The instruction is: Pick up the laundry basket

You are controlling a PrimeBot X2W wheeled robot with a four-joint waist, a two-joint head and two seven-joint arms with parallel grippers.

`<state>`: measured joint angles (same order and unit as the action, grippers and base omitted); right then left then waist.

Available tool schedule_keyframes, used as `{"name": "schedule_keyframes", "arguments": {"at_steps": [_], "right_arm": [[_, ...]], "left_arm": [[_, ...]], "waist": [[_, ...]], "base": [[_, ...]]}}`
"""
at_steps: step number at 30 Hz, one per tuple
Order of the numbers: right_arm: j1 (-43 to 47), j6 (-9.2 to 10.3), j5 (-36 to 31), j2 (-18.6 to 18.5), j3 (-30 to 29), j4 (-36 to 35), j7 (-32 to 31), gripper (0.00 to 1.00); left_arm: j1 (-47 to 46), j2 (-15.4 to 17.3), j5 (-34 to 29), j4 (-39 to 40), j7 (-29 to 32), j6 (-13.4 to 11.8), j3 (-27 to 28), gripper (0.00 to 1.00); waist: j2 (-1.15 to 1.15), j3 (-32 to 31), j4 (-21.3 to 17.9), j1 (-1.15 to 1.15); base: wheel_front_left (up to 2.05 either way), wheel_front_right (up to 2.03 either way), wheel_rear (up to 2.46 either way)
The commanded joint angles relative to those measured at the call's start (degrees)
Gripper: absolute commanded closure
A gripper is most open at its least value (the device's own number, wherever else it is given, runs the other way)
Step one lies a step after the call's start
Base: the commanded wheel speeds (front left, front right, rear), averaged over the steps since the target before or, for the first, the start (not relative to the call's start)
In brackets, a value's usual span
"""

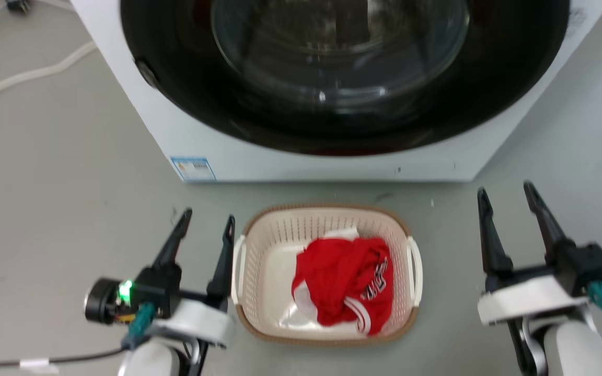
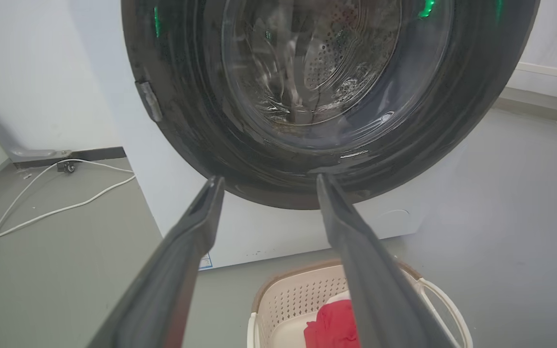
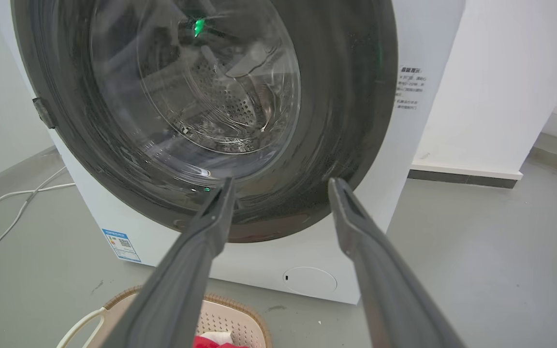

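Nearest, the left pincer (image 1: 210,215) sits at the 9 o'clock side of the laundry basket (image 1: 272,245). Its fingers are spread, and the inner one is just beside the white left handle (image 1: 238,269); whether they touch I cannot tell. The right pincer (image 1: 505,188), likewise spread and holding nothing, stands at 3 o'clock, well apart from the right handle (image 1: 415,271).

That unevenness is the likely trouble. If one side grips or lifts before the other, the basket could tip or skid on the floor (image 1: 71,198), and the red garment (image 1: 345,279) could spill. A finger might also slip off a thin handle loop. Farther off, at 12 o'clock, the washing machine (image 1: 332,164) stands near the basket's far rim, so a forward swing risks bumping it.

Both arms enter the head view from 6 o'clock, with fingers pointing toward 12 o'clock at the machine's dark round door (image 1: 343,120). The right pincer is set slightly farther forward.
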<state>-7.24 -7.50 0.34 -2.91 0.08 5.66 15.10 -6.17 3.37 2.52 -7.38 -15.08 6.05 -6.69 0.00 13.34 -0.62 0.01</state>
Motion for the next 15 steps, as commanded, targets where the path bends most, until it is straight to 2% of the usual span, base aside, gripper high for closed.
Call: {"name": "schedule_keyframes", "arguments": {"at_steps": [1, 8, 15], "right_arm": [[-2.59, 0.02, -0.22, 0.04, 0.3, 0.88, 0.1, 0.0], [-11.81, 0.02, -1.25, 0.06, 1.45, 7.51, -0.04, 0.0], [-19.95, 0.02, -2.22, 0.03, 1.3, 17.25, -1.94, 0.0]], "left_arm": [[-2.28, 0.63, -0.39, -0.81, -0.14, 0.18, 0.38, 0.0], [-12.57, 3.62, -0.62, -8.24, -0.14, 0.87, 0.61, 0.0], [-22.09, 8.0, 0.25, -20.02, -0.14, 1.37, -2.79, 0.0]], "waist": [[0.0, 6.91, -1.19, -0.01], [0.0, 17.39, -2.21, -0.01], [0.0, 24.34, -2.59, -0.01]], "base": [[0.0, 0.0, 0.0], [0.0, 0.0, 0.0], [0.0, 0.0, 0.0]]}}
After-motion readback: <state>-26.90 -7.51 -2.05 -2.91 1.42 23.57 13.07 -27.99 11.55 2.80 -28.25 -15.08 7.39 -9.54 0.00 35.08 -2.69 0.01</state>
